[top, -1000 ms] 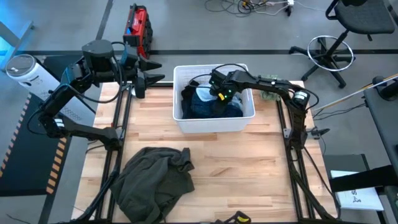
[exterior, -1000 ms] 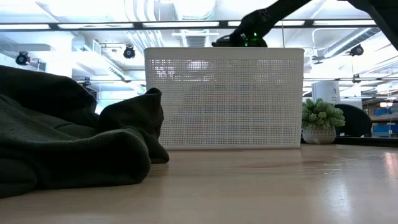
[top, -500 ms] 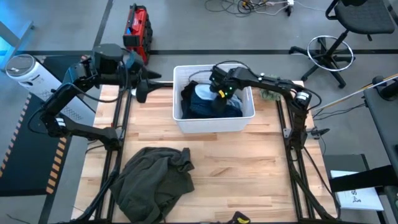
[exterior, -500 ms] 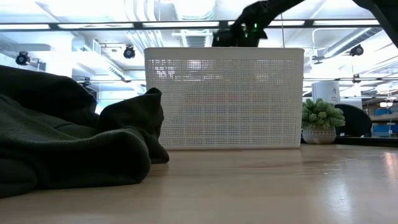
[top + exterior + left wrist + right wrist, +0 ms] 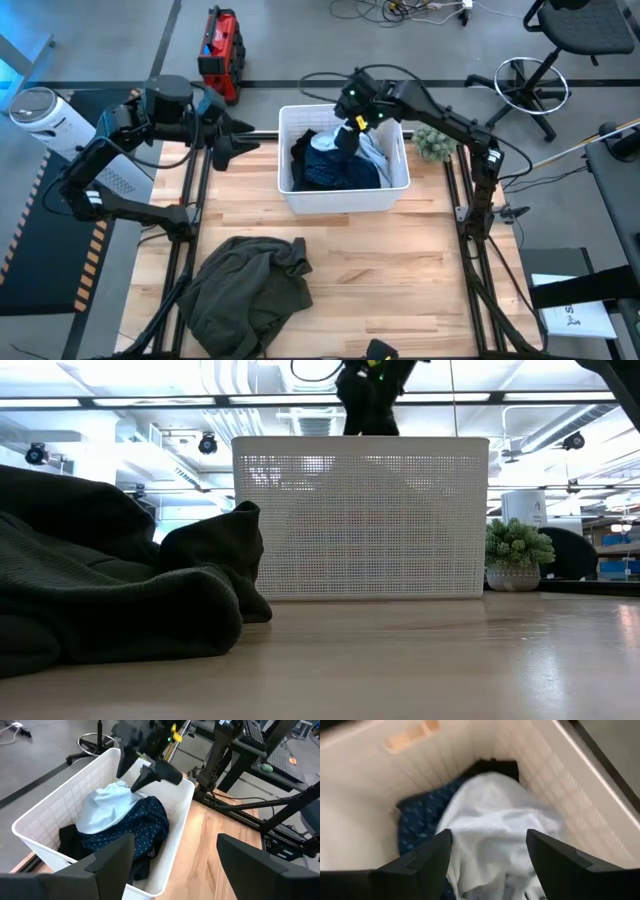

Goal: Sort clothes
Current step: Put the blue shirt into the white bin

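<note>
A white lattice basket (image 5: 345, 201) (image 5: 360, 520) (image 5: 47, 812) stands at the far middle of the table. In it lie a navy patterned piece (image 5: 335, 168) (image 5: 132, 827) with its light blue lining (image 5: 107, 807) (image 5: 495, 815) on top, and black pieces (image 5: 70, 840). My right gripper (image 5: 346, 137) (image 5: 147, 770) (image 5: 488, 835) hangs open above the basket, over the light blue lining. An olive-grey top (image 5: 245, 290) (image 5: 100, 595) lies crumpled on the near left of the table. My left gripper (image 5: 226, 148) waits open at the table's far left edge, pointing toward the basket.
A small potted plant (image 5: 432, 142) (image 5: 517, 552) stands to the right of the basket. A red device (image 5: 222, 45) and an office chair (image 5: 530, 85) are on the floor beyond the table. Bare wood (image 5: 400, 280) lies at the near right.
My right gripper has risen out of the basket to about the level of its rim and has opened. The light blue lining has shifted toward the basket's right side and lies loose on the navy piece.
</note>
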